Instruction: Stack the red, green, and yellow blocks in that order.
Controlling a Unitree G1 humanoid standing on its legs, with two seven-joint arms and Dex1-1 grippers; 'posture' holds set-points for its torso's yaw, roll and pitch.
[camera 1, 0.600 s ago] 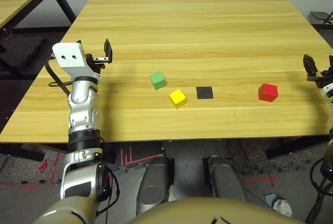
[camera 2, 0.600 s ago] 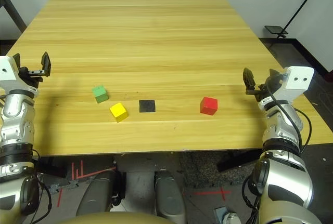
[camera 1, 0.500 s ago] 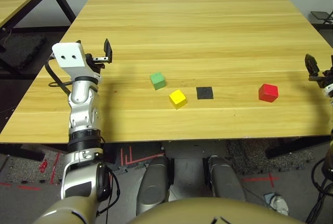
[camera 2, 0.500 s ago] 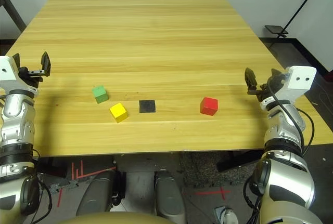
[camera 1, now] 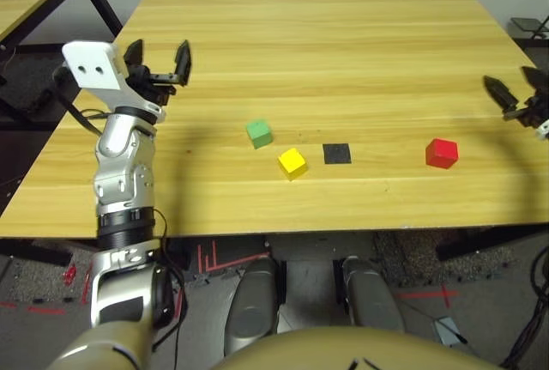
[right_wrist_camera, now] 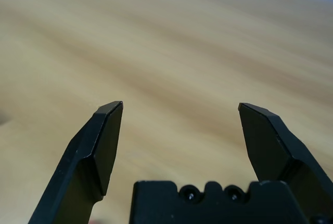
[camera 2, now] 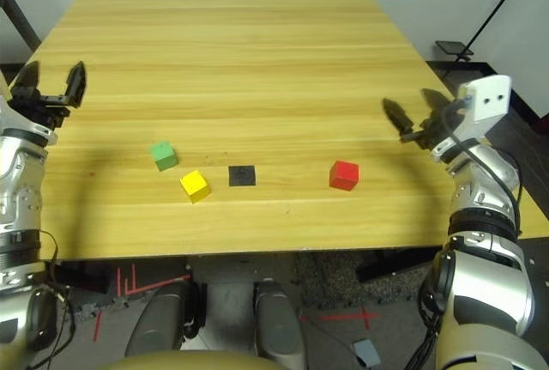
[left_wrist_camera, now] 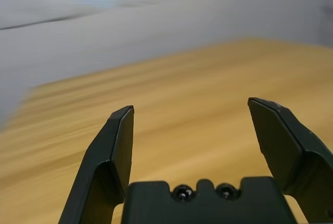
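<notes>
You have a wide wooden table (camera 2: 257, 35) in front of you, and nothing on it is stacked yet. Your left arm (camera 1: 120, 172) rises at the table's left edge, your right arm (camera 2: 480, 207) at its right edge.

The left gripper (camera 1: 159, 63) hangs above the table's left side with its jaws spread wide and nothing between them. The right gripper (camera 2: 414, 112) is just as wide open and empty, pointing in toward the middle.

Near the front edge lies a loose row: the green block (camera 2: 164, 155) furthest left, the yellow block (camera 2: 195, 184) just beside it and a little nearer you, then a flat black patch (camera 2: 242, 175), then the red block (camera 2: 344, 174) well apart to the right. None touch.

Red goes at the bottom, so I judge it is your first concern. It lies just left of the right gripper and nearer you, so the right arm is the closer one. Green and yellow sit on the left arm's side, to the right of its jaws and nearer you. The blocks are cubes, so no long axis constrains the grasp.
</notes>
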